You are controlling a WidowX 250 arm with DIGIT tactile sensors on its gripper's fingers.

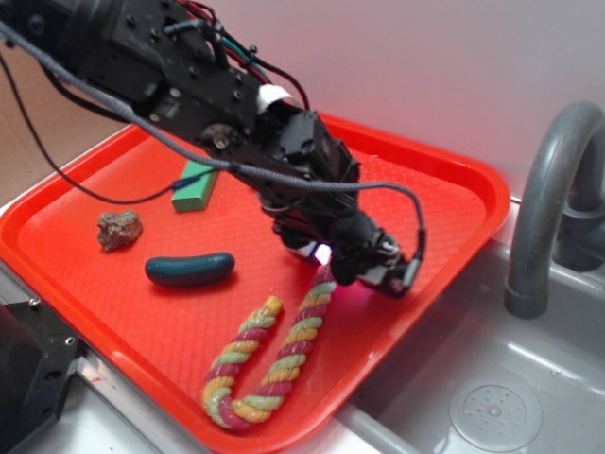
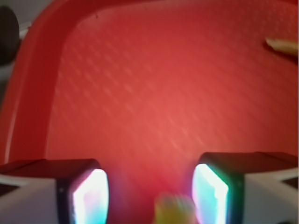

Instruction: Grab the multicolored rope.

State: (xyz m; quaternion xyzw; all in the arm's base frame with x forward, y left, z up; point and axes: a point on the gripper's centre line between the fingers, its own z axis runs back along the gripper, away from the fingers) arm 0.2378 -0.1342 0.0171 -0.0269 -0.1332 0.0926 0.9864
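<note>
- Exterior view: the multicolored rope (image 1: 274,355) is lying in a U on the red tray (image 1: 444,203), bend toward the tray's near rim, two arms running up and away.
- Pincer (image 1: 331,265) is hanging over the tip of the longer arm of the rope (the one nearer the sink side); whether it is touching cannot be told from here.
- Wrist view: both lit pads (image 2: 91,196) are standing wide apart, and a blurred yellow rope tip (image 2: 175,207) is sitting between them, nearer the right one. Nothing is gripped.
- That arm's long axis is running from under the pincer down toward the bend.
- Room: bare tray floor is lying ahead of the pads; tray rim and sink (image 1: 492,407) are close on one side.
- Blue sausage-shaped piece (image 1: 189,270), brownish lump (image 1: 119,229) and green block (image 1: 194,187) are sitting well apart from the pincer.
- Judgement: a short descent and closing should be catching the tip.
</note>
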